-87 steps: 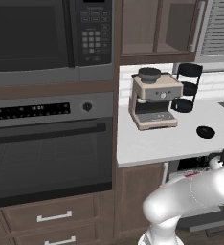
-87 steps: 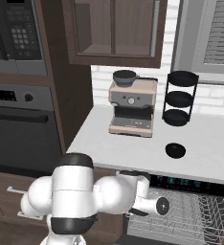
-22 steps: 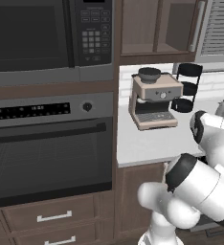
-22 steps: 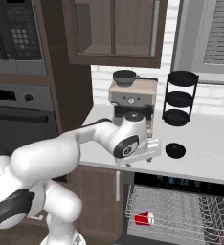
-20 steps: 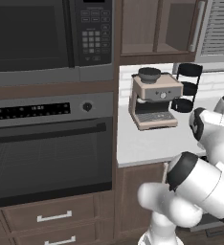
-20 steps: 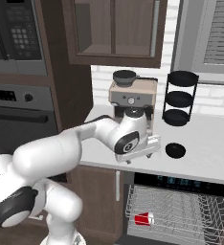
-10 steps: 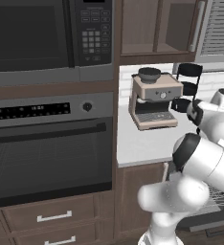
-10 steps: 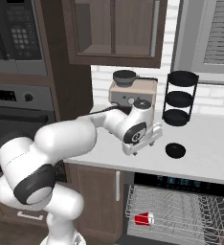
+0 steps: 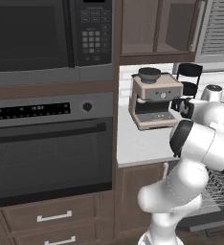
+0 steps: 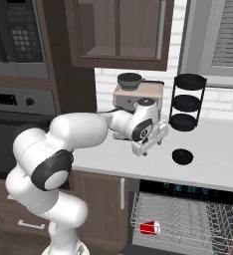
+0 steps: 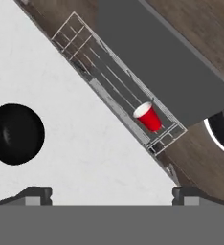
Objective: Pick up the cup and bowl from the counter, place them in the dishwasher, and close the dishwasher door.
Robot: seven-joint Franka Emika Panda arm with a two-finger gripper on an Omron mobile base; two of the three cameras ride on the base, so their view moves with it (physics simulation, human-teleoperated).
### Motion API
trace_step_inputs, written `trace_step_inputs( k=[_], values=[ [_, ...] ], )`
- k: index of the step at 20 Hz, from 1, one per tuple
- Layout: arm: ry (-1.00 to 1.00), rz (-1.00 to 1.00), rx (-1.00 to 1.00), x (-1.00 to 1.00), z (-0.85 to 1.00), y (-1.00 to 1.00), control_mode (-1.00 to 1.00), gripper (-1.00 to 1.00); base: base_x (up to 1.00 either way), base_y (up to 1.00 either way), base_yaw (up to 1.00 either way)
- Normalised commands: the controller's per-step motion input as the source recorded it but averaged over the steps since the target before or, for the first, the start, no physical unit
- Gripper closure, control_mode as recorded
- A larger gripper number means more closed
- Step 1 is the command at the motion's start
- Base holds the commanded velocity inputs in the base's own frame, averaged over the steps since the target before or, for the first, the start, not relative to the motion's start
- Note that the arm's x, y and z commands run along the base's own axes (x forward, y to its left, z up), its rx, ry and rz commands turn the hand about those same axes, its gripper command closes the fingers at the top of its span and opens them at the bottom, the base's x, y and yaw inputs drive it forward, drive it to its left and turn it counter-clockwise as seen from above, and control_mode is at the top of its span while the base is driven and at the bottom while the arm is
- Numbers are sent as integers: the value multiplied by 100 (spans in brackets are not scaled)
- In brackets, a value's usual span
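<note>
The end effector (image 10: 149,141) hangs over the tabletop (image 10: 213,159) with its two fingers spread wide apart and nothing between them; in the hand view the dark fingertips (image 11: 35,194) stand at the bottom corners, far from each other. The bowl (image 10: 182,157) is a small, round, glossy black dish sitting upright on the pale grey-white tabletop. In the hand view the bowl (image 11: 16,133) lies at about ten o'clock from the point between the fingertips, apart from them and touching neither. In the right base view it sits at about four o'clock from the end effector, near it but clear of it. The cup (image 10: 150,228) is bright red with a pale rim and lies tipped on its side in the grey wire rack (image 10: 188,219) of the dishwasher (image 10: 188,191), below the tabletop edge. In the hand view the cup (image 11: 149,116) is at about one o'clock from the end effector, well apart, with the flat dark grey dishwasher door (image 11: 157,62) dropped open past the rack. Farther back on the tabletop stand a beige coffee machine (image 9: 153,100) and a black three-tier stand (image 10: 187,102).
</note>
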Motion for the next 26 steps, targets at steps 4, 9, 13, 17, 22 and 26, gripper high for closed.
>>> trace_step_inputs(
  k=[4, 9, 13, 17, 22, 26],
  values=[
    [10, 0, -12, 37, -22, -26, -100, -100, 0, 0, 0],
    [13, -8, -2, 19, -13, -9, -100, -100, 0, 0, 0],
    [14, -24, 0, 26, -12, 0, -100, -100, 0, 0, 0],
    [12, -27, 0, 23, -16, 0, -100, -100, 0, 0, 0],
    [6, -27, 0, 16, -7, -2, -100, -100, 0, 0, 0],
    [3, -21, 0, 15, -8, -23, -100, -100, 0, 0, 0]
  ],
)
